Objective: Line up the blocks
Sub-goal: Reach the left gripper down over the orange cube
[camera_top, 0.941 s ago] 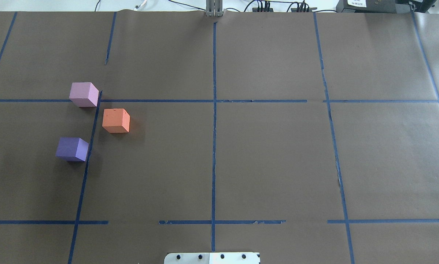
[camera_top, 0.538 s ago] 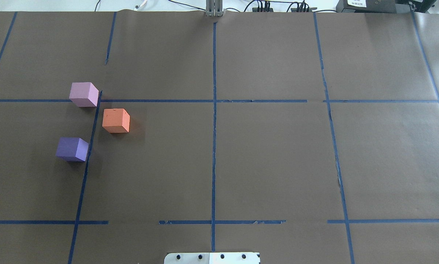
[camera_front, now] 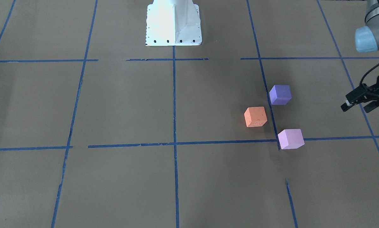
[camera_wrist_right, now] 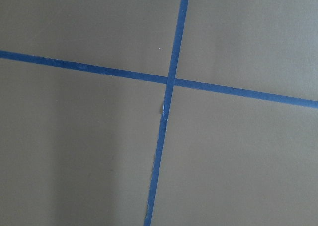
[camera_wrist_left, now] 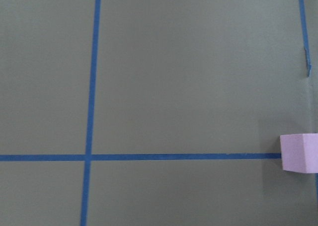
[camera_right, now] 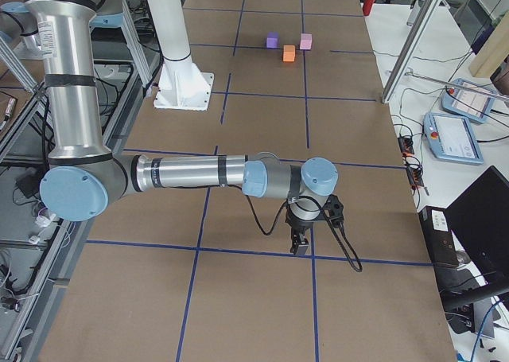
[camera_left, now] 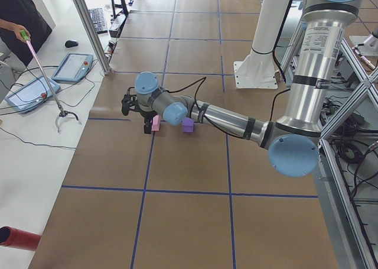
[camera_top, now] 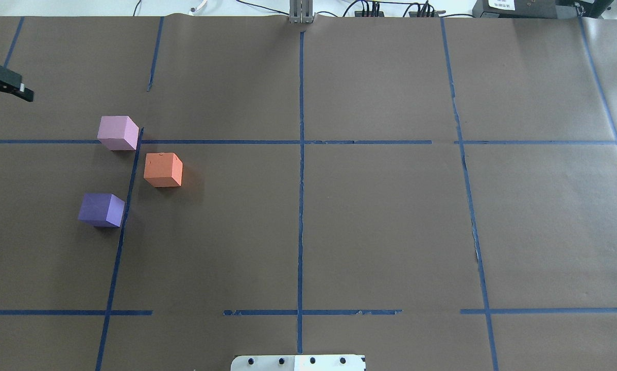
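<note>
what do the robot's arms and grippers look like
The left arm and right arm are silver tubes with pale blue joint caps and black bands. The left gripper and right gripper are black, each with a looping black cable.

Your left arm (camera_left: pixel 224 118) stretches out low and nearly level, wrist turned down. Left gripper (camera_front: pixel 355 107) hovers, jaws apart. Your right arm (camera_right: pixel 191 173) is likewise extended, right gripper (camera_right: pixel 302 244) pointing down (spread or closed: can't tell).
</note>
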`<control>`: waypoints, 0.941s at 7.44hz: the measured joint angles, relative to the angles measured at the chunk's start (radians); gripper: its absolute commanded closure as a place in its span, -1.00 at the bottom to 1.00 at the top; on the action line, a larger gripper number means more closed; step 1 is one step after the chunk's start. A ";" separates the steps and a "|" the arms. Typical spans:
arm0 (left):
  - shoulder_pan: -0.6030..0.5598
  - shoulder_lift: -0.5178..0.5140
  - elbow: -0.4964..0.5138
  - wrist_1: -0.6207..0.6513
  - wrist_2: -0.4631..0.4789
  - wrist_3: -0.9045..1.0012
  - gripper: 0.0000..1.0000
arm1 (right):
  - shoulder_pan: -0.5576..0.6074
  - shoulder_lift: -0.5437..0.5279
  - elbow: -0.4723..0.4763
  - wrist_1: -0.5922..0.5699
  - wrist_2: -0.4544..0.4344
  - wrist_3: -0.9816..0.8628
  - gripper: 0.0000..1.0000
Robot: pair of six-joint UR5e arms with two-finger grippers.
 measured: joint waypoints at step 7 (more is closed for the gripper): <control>0.402 -0.159 0.033 -0.004 0.214 -0.371 -1.00 | 0.000 0.000 0.000 0.000 0.000 0.000 -1.00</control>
